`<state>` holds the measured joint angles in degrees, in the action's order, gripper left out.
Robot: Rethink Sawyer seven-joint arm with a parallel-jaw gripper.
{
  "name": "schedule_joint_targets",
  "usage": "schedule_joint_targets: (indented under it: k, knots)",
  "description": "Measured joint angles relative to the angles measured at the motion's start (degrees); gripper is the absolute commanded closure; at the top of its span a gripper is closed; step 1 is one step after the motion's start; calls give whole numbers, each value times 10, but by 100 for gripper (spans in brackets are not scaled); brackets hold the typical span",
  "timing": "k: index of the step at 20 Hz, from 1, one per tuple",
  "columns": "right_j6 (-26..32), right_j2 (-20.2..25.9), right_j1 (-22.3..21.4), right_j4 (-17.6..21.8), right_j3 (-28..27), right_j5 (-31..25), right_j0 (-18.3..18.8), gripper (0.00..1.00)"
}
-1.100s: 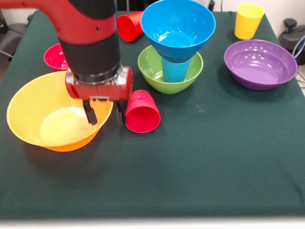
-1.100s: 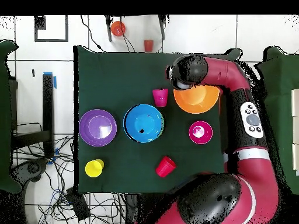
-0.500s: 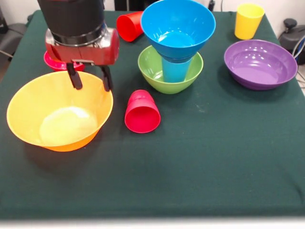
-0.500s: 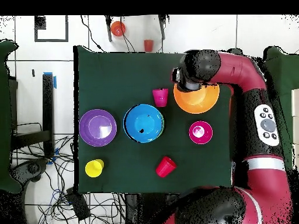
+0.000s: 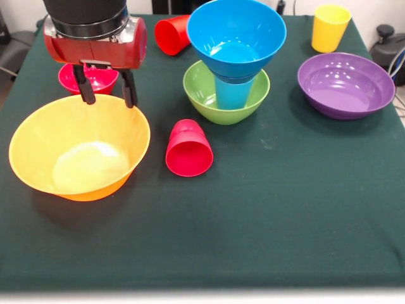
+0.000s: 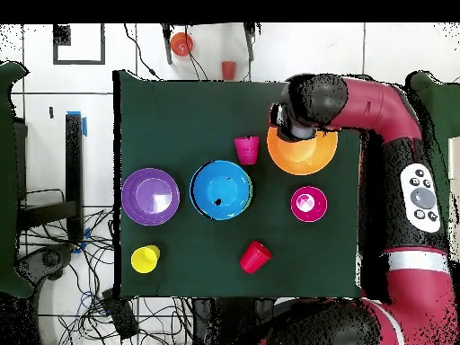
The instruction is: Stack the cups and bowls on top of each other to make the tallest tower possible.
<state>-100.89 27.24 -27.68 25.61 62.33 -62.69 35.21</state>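
Four cups are being shown on the green table (image 5: 285, 209): two red, one yellow and one light blue. Five bowls are being counted; a sixth cannot be found in either view.

The near red cup (image 5: 188, 149) is being seen on its side just right of the orange-yellow bowl (image 5: 79, 147), its long axis running toward the camera and its open mouth being turned to the front edge. The far red cup (image 5: 172, 34) is also lying tipped, with its long axis roughly level and its mouth being turned to the left. The yellow cup (image 5: 330, 28) is being kept upright at the far right corner, mouth up.

The tower (image 5: 233, 57) is being formed by three pieces near the table's middle: the green bowl (image 5: 205, 95) at the bottom, the light blue cup (image 5: 232, 92) standing in it, and the blue bowl (image 5: 235, 33) being carried on that cup, its opening facing up. The purple bowl (image 5: 345, 84) is being left well to the right, and the small red bowl (image 5: 95, 77) is sitting behind the orange-yellow one.

The gripper (image 5: 105, 96) is being held above the right rim of the orange-yellow bowl, its two fingers (image 5: 84, 90) spread apart with nothing between them. The near red cup lies to the right of the fingers, apart from them; the small red bowl is being seen behind them.
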Motion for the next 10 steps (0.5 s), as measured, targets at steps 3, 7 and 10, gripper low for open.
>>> schedule_joint_targets:
  k: [3, 7, 10]
  knots:
    - [0, 0, 0, 0, 4, 1, 0, 0]
    - [0, 0, 2, 0, 13, 11, 0, 0]
    - [0, 0, 3, 0, 19, 20, 0, 0]
